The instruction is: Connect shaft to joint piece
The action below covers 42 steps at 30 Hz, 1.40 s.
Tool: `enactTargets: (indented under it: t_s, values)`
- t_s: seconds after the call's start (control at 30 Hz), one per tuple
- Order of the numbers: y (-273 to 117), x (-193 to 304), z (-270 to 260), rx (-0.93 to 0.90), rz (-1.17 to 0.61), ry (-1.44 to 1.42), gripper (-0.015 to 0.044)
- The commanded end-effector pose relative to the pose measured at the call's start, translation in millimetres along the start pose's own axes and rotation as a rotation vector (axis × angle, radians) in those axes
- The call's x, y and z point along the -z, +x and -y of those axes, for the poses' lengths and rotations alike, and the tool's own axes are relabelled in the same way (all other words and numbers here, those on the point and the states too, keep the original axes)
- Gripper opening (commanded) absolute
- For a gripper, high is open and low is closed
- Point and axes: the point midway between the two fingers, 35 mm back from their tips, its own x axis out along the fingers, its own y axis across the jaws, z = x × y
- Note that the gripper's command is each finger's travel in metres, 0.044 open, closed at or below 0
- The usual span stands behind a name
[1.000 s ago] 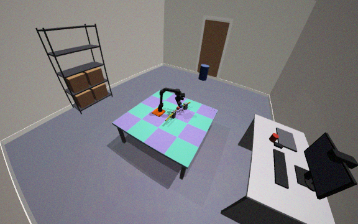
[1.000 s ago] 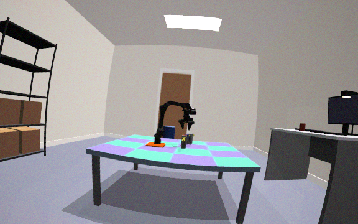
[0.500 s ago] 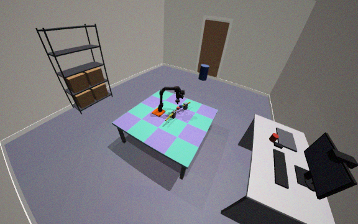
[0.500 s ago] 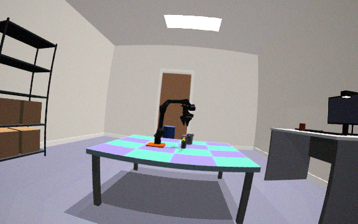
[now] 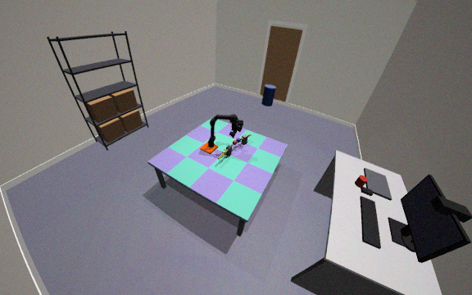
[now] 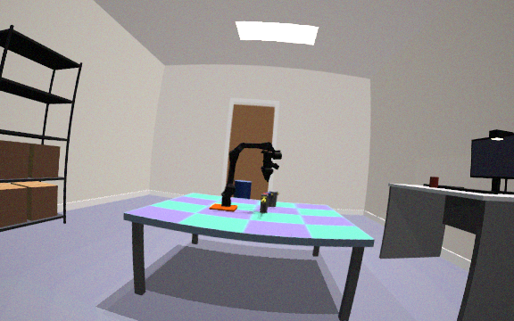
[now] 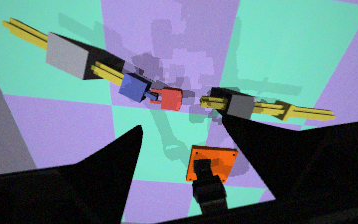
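The red joint piece [image 7: 171, 99] [image 5: 234, 142] hangs on the hinge at the end of the blue part [image 7: 134, 87]. The first yellow shaft [image 7: 26, 34] passes through its grey block [image 7: 67, 55] [image 5: 244, 140] to the blue part. The second yellow shaft [image 7: 312, 112] [image 5: 221, 156] sits in the other block [image 7: 242, 106] [image 5: 229, 151] [image 6: 263, 206]. Its near end is apart from the red piece, with a gap between. In the wrist view the red piece lies roughly in line with the second shaft; its opening is not visible. My gripper [image 7: 183, 123] [image 5: 232, 134] [image 6: 267, 179] is open and empty, above the parts, touching nothing.
The arm's orange base plate [image 5: 209, 148] [image 6: 223, 208] [image 7: 225, 157] is on the checkered table [image 5: 213, 186] [image 6: 279, 229], beside the two blocks. A shelf rack with boxes, a desk with a monitor and a blue bin [image 5: 269, 96] stand away from the table.
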Motion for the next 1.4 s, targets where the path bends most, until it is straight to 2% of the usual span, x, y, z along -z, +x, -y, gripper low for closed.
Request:
enactTargets:
  t_s: [0.0, 1.37]
  values:
    - [4, 1, 8, -0.031, -0.013, 0.151, 0.0440]
    - [34, 13, 73, -0.277, -0.260, 1.516, 0.0440]
